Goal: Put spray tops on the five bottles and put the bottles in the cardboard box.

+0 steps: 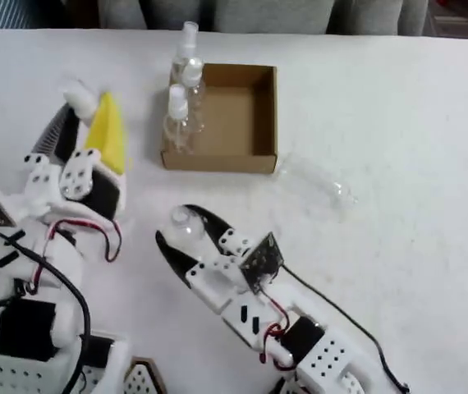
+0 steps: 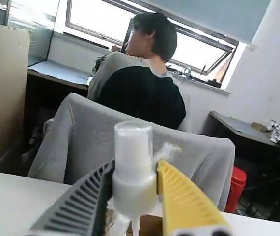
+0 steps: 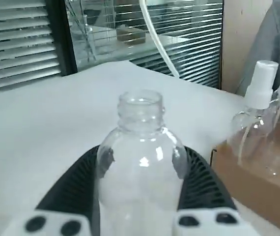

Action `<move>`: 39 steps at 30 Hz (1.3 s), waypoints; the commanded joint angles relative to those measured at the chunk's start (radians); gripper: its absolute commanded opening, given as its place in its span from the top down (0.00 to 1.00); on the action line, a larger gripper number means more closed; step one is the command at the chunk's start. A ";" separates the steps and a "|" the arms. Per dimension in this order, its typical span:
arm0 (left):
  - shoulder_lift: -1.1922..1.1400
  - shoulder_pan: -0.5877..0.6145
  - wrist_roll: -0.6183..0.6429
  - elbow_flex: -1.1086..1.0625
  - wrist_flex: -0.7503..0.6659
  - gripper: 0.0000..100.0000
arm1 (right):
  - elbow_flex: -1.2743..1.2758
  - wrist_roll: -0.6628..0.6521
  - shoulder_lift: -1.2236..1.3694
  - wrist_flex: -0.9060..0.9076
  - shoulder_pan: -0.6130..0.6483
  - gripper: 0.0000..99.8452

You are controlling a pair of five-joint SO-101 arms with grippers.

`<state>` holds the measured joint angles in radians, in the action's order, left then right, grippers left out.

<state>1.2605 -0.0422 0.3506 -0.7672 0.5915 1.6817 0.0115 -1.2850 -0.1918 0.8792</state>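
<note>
High view: overhead, down on table (image 1: 398, 107). Wrist views: low, level, close. Right shares cardboard box (image 1: 240, 115) with high.

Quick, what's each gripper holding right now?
Left gripper: closed on a spray top.
Right gripper: closed on an uncapped clear bottle.

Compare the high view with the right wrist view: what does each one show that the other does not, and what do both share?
The high view adds the left gripper shut on a spray top, and a clear bottle lying on the table right of the box. The right wrist view adds window blinds behind the table. Both share the right gripper shut on an uncapped bottle, the cardboard box, and capped bottles at it.
</note>
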 commanded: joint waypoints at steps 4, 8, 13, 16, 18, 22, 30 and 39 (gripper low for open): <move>0.005 -0.061 0.008 0.087 -0.038 0.98 | 0.014 -0.015 -0.001 -0.001 0.015 0.98; -0.065 -0.059 0.002 0.218 0.006 0.98 | 0.014 -0.017 -0.008 0.022 0.015 0.98; -0.189 -0.061 -0.112 0.361 0.173 0.98 | 0.014 -0.017 -0.005 0.019 0.012 0.98; -0.234 -0.061 -0.078 0.411 0.187 0.98 | 0.014 -0.017 -0.002 0.019 0.012 0.98; -0.249 -0.061 -0.069 0.430 0.190 0.98 | 0.014 -0.017 -0.002 0.019 0.012 0.98; -0.266 -0.067 -0.068 0.474 0.244 0.98 | 0.014 -0.018 -0.001 0.021 0.012 0.98; -0.375 -0.163 -0.069 0.575 0.324 0.98 | 0.014 -0.018 -0.001 0.022 0.012 0.98; -0.493 -0.165 -0.071 0.763 0.485 0.98 | 0.014 -0.018 -0.005 0.045 0.012 0.98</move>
<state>0.7986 -0.1956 0.2723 -0.1089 1.0242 1.6847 0.0069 -1.2850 -0.1703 0.8869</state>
